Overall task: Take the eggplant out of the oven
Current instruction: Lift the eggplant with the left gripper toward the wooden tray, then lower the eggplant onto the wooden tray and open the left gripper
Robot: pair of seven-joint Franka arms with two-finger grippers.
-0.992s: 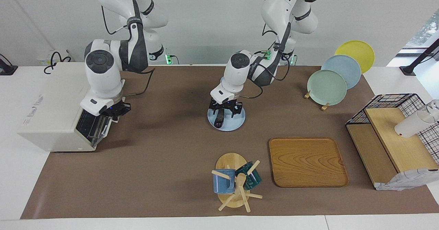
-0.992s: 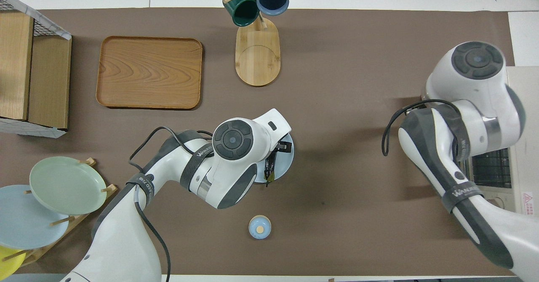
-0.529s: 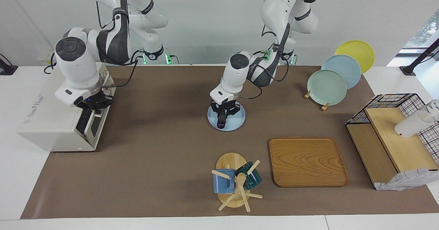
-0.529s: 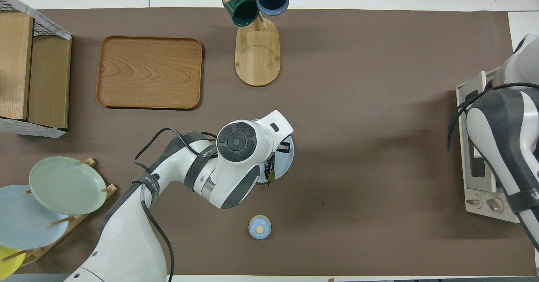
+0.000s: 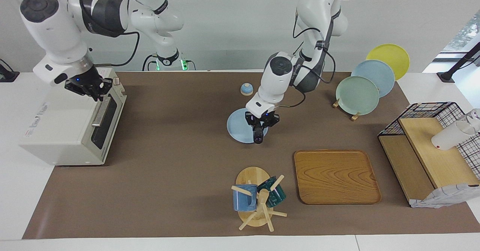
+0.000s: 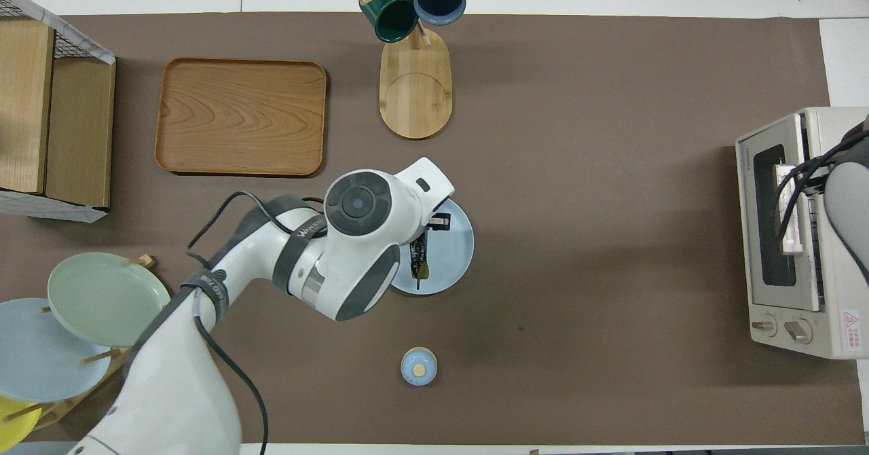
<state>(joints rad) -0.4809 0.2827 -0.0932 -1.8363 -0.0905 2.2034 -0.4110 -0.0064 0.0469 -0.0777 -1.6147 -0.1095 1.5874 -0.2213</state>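
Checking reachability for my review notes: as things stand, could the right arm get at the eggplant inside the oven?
Probably not: the eggplant is not in the oven; the left gripper holds it over the blue plate. The oven door is slightly ajar, with the right gripper above it.

In the overhead view the left arm covers part of the left end effector (image 5: 259,124), but its fingers and the eggplant (image 6: 419,262) show there. The right end effector (image 5: 89,87) is cut off by the picture's edge above the oven (image 6: 794,231). Its fingers are too small to judge.
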